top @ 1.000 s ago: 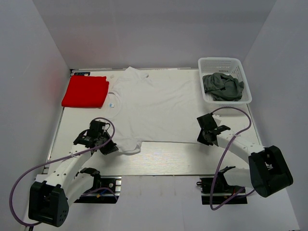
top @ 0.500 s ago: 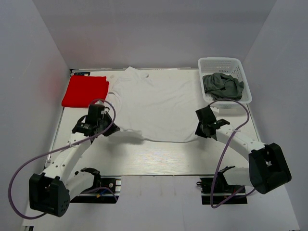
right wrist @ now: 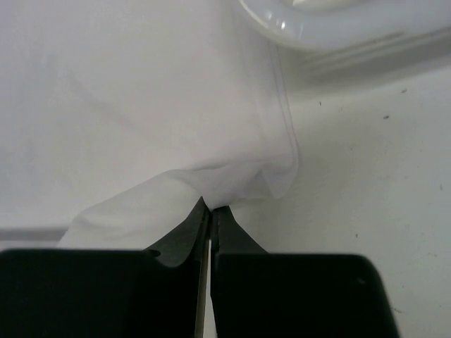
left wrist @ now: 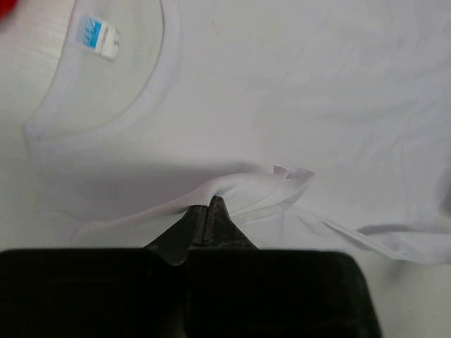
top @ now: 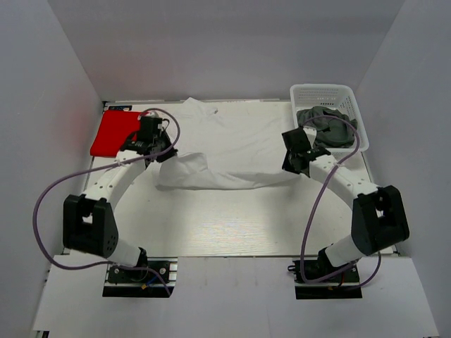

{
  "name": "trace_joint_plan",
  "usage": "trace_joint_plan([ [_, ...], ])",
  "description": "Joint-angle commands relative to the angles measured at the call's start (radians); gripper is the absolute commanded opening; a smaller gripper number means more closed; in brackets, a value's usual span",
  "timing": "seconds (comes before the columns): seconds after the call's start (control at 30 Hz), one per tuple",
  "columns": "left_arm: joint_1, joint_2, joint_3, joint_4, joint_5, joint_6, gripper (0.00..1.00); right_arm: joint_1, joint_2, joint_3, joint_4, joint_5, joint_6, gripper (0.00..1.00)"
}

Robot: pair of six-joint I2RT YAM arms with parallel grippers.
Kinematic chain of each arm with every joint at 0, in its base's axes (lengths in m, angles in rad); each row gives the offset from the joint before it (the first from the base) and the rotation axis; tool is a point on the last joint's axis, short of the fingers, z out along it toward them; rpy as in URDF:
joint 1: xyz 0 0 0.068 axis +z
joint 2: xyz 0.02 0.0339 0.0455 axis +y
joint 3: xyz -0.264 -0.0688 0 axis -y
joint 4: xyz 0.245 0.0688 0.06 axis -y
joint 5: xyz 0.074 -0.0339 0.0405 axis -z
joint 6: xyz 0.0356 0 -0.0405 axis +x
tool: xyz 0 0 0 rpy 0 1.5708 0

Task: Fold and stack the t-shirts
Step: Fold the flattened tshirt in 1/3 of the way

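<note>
Seen from above, the white t-shirt (top: pixel 225 141) lies on the table (top: pixel 232 225) just left of the basket (top: pixel 324 88). Its near side is raised and doubled over, leaving a fold edge that runs leftward from the basket's near corner. The left gripper (top: pixel 156 146) pinches the shoulder end farthest from the basket, and the right gripper (top: pixel 292 160) pinches the end beside it. The red t-shirt (top: pixel 116 134) lies folded well left of the basket. The grey t-shirt (top: pixel 325 125) sits crumpled inside it. Bare tabletop spreads nearer than the fold.

At the left wrist, the fingers are pressed together on layered cloth, with the blue label (left wrist: pixel 99 35) beyond.

At the right wrist, the fingers are clamped on the hem corner. The shirt's bottom hem runs up to the basket's rim, and open table lies to the right.
</note>
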Motion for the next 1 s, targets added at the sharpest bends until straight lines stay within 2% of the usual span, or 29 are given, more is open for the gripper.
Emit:
trace_joint_plan([
  [0.0, 0.004, 0.058, 0.106, 0.061, -0.055, 0.076, 0.0, -0.024, 0.05, 0.101, -0.023, 0.043, -0.023, 0.0],
  [0.47, 0.004, 0.356, 0.375, 0.13, -0.144, 0.223, 0.0, -0.071, 0.222, 0.241, -0.038, 0.118, 0.007, 0.01],
  [0.5, 0.004, 0.379, 0.398, 0.117, -0.159, 0.234, 0.0, -0.073, 0.233, 0.25, -0.043, 0.119, 0.007, 0.02],
  [0.57, 0.004, 0.452, 0.476, 0.095, -0.185, 0.234, 0.02, -0.068, 0.245, 0.27, -0.041, 0.121, 0.007, 0.2],
  [0.6, 0.004, 0.474, 0.5, 0.095, -0.204, 0.257, 0.12, -0.07, 0.247, 0.28, -0.044, 0.121, 0.006, 0.27],
  [0.63, 0.004, 0.494, 0.527, 0.057, -0.228, 0.257, 0.26, -0.071, 0.245, 0.281, -0.046, 0.115, 0.006, 0.45],
  [0.67, 0.004, 0.514, 0.58, 0.035, -0.241, 0.257, 0.57, -0.07, 0.236, 0.283, -0.049, 0.113, 0.007, 0.53],
  [0.7, 0.004, 0.54, 0.6, 0.015, -0.264, 0.257, 0.71, -0.067, 0.235, 0.277, -0.05, 0.112, 0.007, 0.59],
  [0.73, 0.004, 0.54, 0.614, -0.014, -0.279, 0.257, 0.82, -0.067, 0.227, 0.274, -0.049, 0.113, 0.004, 0.71],
  [0.77, 0.004, 0.54, 0.625, -0.014, -0.27, 0.257, 0.97, -0.064, 0.209, 0.271, -0.05, 0.109, 0.003, 0.83],
  [0.83, 0.004, 0.52, 0.614, -0.044, -0.27, 0.237, 1.0, -0.059, 0.196, 0.257, -0.04, 0.086, -0.011, 0.9],
  [0.93, 0.004, 0.465, 0.552, -0.036, -0.221, 0.213, 1.0, -0.044, 0.135, 0.203, 0.014, 0.026, -0.043, 0.9],
  [0.97, 0.004, 0.415, 0.478, -0.004, -0.186, 0.201, 1.0, -0.039, 0.121, 0.174, 0.031, -0.024, -0.057, 0.9],
])
